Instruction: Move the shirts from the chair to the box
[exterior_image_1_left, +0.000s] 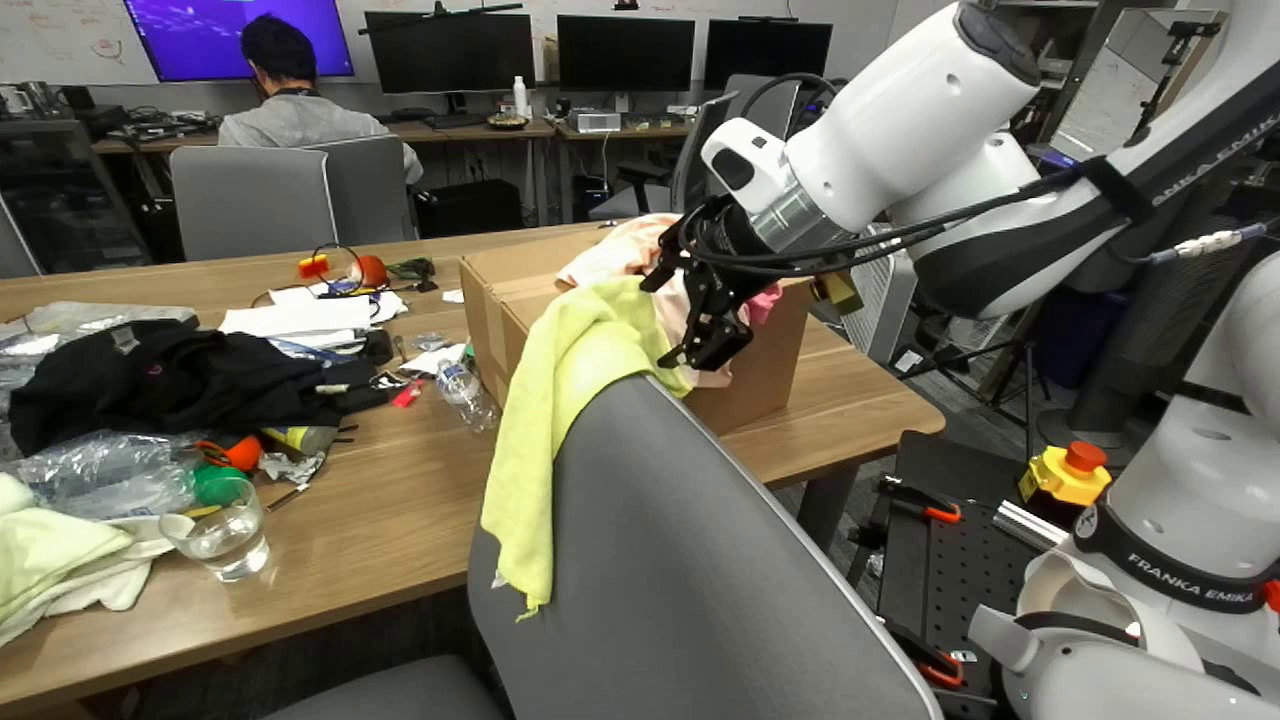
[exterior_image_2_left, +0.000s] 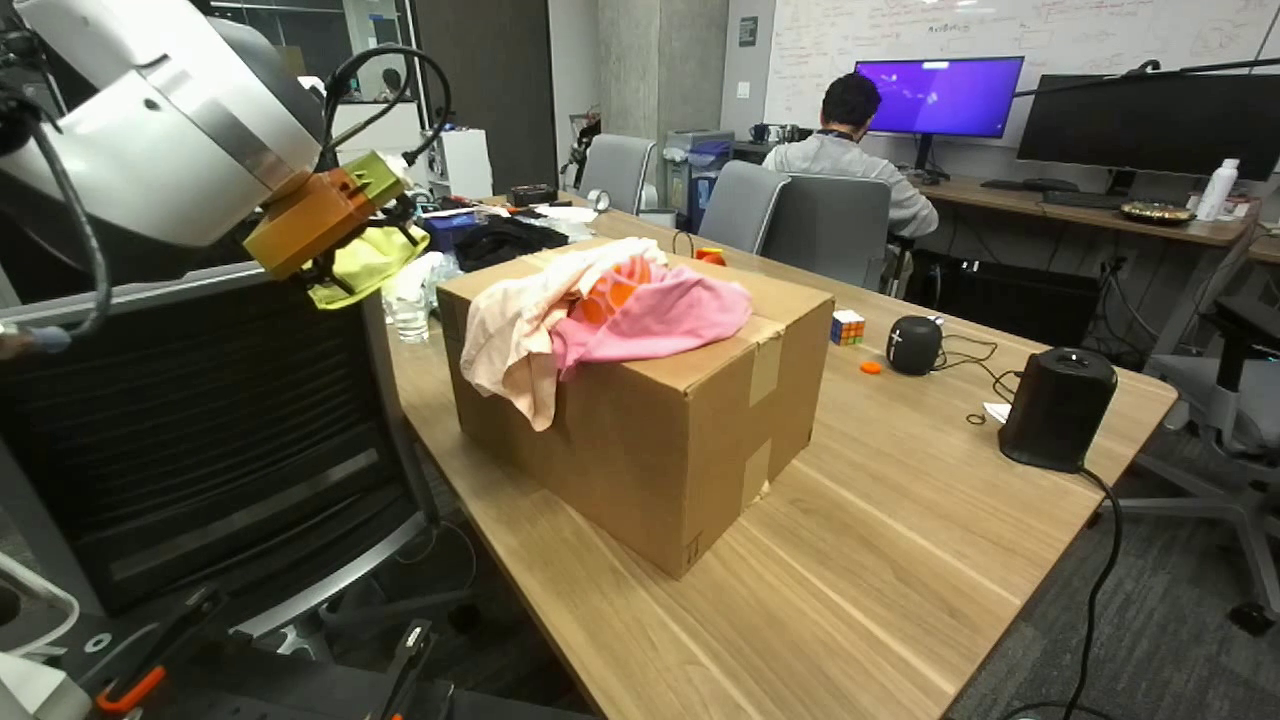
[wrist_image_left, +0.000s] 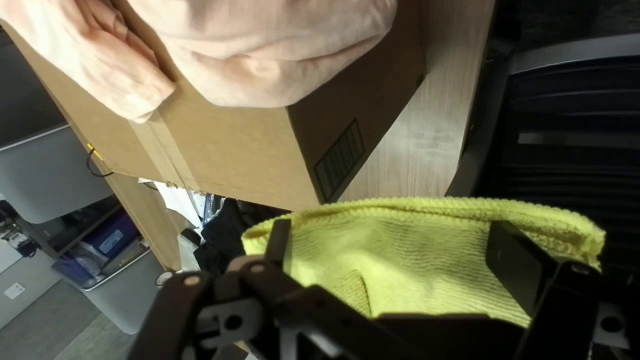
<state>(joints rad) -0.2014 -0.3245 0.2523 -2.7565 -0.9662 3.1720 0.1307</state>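
Note:
A pale yellow cloth drapes over the top of the grey chair, with a long end hanging down. Spread fingers mark my gripper as open in the wrist view, and the yellow cloth lies behind and between them, not pinched. In an exterior view the gripper is right at the chair's top edge beside the cloth. On the closed top of the cardboard box rest the pink shirt and the peach shirt; the peach one hangs partly over the side.
The box stands on a wooden table, close by the chair. Farther along lie a black garment, a water glass, a bottle and a pale green-white cloth. Speakers sit near the table's other end.

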